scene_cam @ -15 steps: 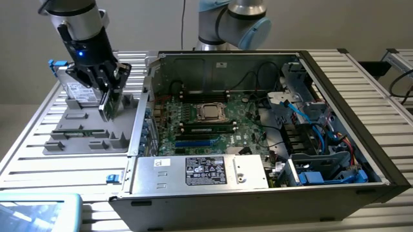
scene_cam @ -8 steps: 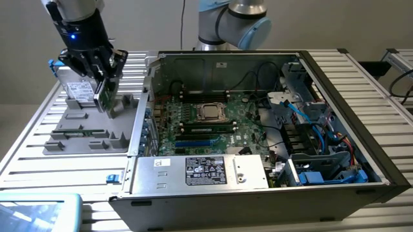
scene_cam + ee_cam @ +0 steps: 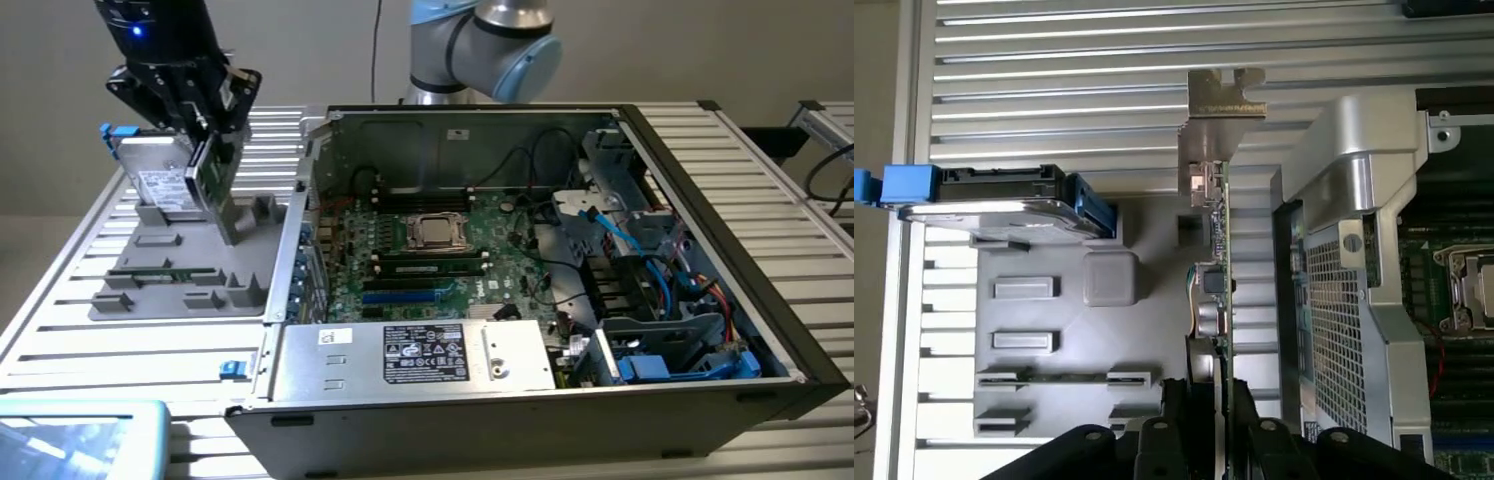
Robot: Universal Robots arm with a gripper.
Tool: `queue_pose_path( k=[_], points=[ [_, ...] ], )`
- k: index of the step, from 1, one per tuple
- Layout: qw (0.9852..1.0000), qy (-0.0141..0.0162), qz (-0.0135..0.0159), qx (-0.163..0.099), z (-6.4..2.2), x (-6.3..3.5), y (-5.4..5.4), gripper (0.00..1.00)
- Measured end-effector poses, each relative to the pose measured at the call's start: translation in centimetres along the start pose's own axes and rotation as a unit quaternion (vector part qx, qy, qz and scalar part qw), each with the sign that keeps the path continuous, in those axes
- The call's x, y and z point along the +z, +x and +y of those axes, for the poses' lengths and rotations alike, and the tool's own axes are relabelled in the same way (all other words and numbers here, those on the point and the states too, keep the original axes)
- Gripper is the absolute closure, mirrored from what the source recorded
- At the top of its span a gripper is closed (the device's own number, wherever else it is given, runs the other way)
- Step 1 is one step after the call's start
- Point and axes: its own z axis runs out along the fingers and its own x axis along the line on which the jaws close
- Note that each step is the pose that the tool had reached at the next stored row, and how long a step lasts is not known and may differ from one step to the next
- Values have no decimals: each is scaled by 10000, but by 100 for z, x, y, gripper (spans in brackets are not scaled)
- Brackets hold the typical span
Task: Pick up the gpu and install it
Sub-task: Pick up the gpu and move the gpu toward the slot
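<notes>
we see the gripper point(image 3: 203, 125) partly closed and clamped on the gpu point(image 3: 216, 190). the card hangs upright, bracket end toward the back, over the grey parts tray point(image 3: 160, 300) on the exterior view's left, near the hard drive point(image 3: 158, 190) and just beside the open computer case point(image 3: 534, 400).

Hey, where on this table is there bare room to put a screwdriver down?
Bare slats lie on the exterior view's right of the computer case, and on the camera's side of the grey tray. Crowded: the tray, with the hard drive on it and the gripper holding the gpu over it.
</notes>
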Motion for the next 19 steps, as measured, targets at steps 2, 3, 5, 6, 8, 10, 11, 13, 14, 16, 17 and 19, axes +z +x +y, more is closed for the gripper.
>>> queue_pose_path(
  k=[2, 3, 5, 6, 8, 10, 11, 13, 14, 16, 17, 19],
  points=[
    [10000, 0, 4, 0, -7, -93, -57, 71],
    [10000, 0, 6, 1, -12, -141, -88, 71],
    [10000, 0, 11, 2, -29, -239, -161, 71],
    [10000, 0, 13, 1, -38, -286, -198, 71],
    [10000, -1, 17, 3, -54, -380, -272, 71],
    [10000, -3, 21, 2, -67, -475, -348, 71],
    [10000, -5, 22, 3, -73, -520, -386, 71],
    [10000, -9, 23, 2, -89, -571, -474, 71],
    [10000, -13, 23, 2, -98, -576, -520, 71],
    [10000, -19, 24, 2, -116, -583, -610, 71],
    [10000, -22, 24, 2, -126, -586, -655, 71],
    [10000, -29, 24, 2, -144, -591, -747, 71]
  ],
)
